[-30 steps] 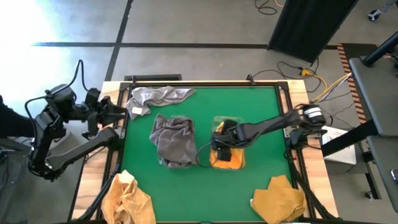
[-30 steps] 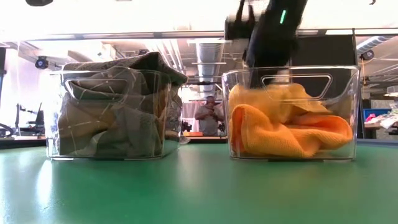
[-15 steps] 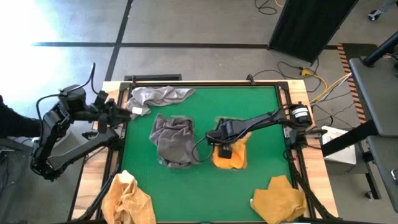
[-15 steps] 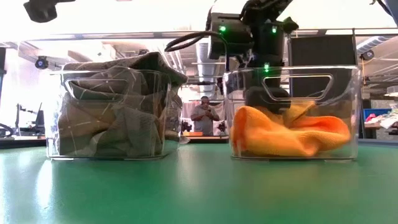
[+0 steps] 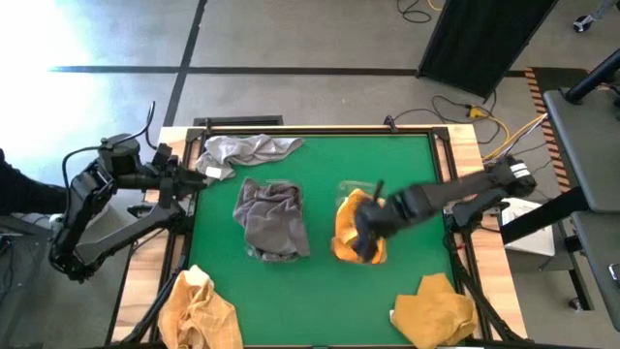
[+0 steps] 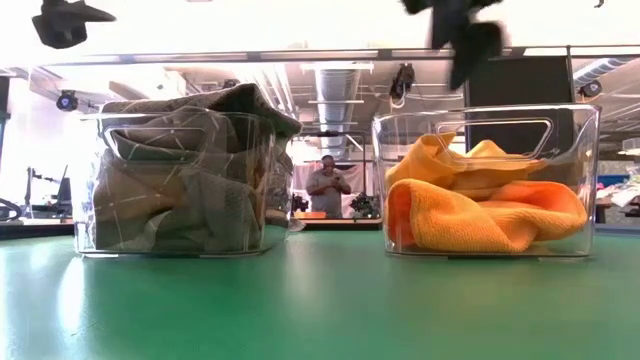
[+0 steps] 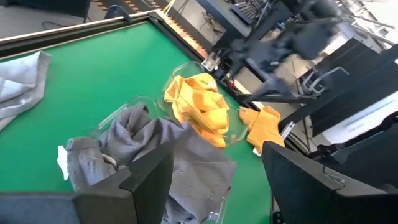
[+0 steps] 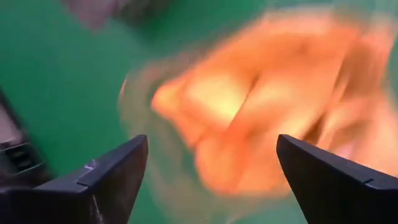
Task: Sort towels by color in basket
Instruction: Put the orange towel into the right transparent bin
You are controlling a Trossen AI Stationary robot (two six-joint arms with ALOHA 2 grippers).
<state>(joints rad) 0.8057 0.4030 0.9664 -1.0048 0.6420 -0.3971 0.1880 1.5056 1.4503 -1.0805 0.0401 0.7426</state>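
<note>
Towels: grey bin [image 5: 271,219] and yellow bin [image 5: 356,231] filled | left: grey towel [image 5: 244,151] behind grey bin, two yellow [image 5: 199,310] in front | right claw [image 5: 366,236] above yellow bin, wide open, empty | left claw [image 5: 194,174] beside table [image 5: 320,291], open

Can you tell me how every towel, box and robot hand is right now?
Grey basket: stuffed with a grey towel.
Yellow basket: holds a yellow towel.
Loose grey towel: crumpled at the table's far left.
Two loose yellow towels: crumpled at the near corners.
Right gripper: jaws open, empty, above the yellow basket.
Left gripper: jaws open, empty, at the table's left edge.
</note>
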